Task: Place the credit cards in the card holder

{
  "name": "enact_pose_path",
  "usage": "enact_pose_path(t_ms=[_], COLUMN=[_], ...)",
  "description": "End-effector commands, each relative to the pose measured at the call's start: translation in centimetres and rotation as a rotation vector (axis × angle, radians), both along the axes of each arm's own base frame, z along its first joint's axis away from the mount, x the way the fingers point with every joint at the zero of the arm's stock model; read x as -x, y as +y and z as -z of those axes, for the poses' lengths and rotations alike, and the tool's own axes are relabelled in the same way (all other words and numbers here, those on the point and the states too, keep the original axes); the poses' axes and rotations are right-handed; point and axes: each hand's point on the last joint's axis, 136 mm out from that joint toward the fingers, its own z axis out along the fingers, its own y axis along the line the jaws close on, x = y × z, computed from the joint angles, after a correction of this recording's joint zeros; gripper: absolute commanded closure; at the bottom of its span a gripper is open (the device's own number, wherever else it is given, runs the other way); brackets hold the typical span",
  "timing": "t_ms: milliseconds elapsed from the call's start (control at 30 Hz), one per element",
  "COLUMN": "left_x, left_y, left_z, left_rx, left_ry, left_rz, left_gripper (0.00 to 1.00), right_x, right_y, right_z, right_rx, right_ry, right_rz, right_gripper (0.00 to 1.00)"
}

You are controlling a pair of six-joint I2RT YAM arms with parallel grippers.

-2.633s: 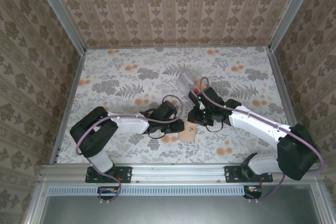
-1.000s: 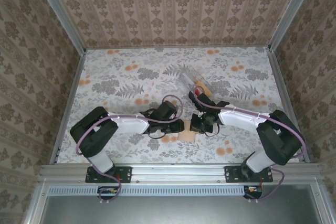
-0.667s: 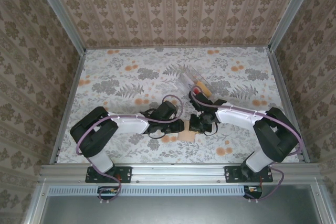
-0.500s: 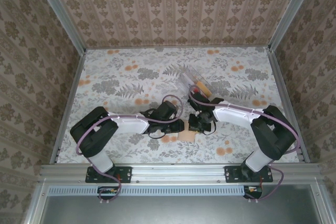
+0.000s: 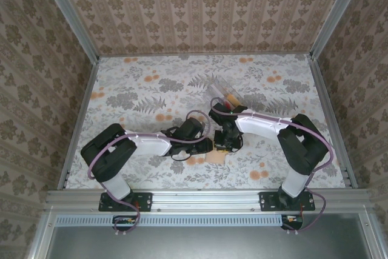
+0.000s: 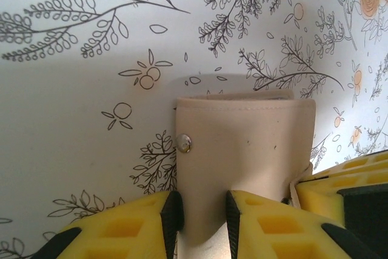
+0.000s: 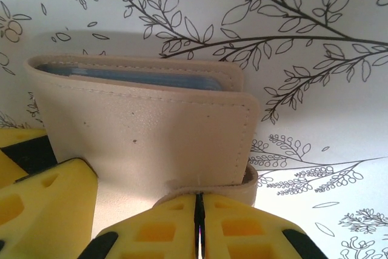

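Observation:
The tan card holder [image 6: 242, 144] lies on the table with its snap [image 6: 183, 143] to the left, and in the top view the card holder [image 5: 216, 157] peeks out below both grippers. My left gripper [image 6: 200, 216] is closing on its near flap. From the opposite side, my right gripper [image 7: 199, 219] is shut, its tips pinching the thin lower flap [image 7: 239, 187]. A blue-grey card edge [image 7: 127, 76] shows inside the card holder [image 7: 151, 125]. An orange credit card [image 5: 233, 99] and a red one [image 5: 225, 107] sit in the clear tray [image 5: 217, 91].
The two grippers meet almost tip to tip over the holder, left gripper [image 5: 204, 145] and right gripper [image 5: 222, 142]. My left gripper's yellow finger [image 7: 48, 204] shows in the right wrist view. Floral tablecloth [image 5: 133, 95] spreads around; patterned walls close three sides.
My right gripper has come down onto the holder's edge, its arm folding in over the tray. The left arm and holder have stayed put.

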Motion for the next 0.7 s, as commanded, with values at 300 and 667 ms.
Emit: enact_pose_path(t_ms=[300, 667], left_x=[1.5, 1.8], left_y=[-0.1, 0.1], left_z=[1.9, 2.4], left_rx=[0.073, 0.132], left_ry=[0.075, 0.087], left_rz=[-0.040, -0.075], left_gripper=[0.74, 0.75], right_x=[0.4, 0.4], right_y=[2.3, 2.6], right_z=[3.4, 4.6], right_rx=[0.018, 0.180], right_ry=[0.097, 0.153], right_rz=[0.089, 0.060], right_gripper=[0.90, 0.90])
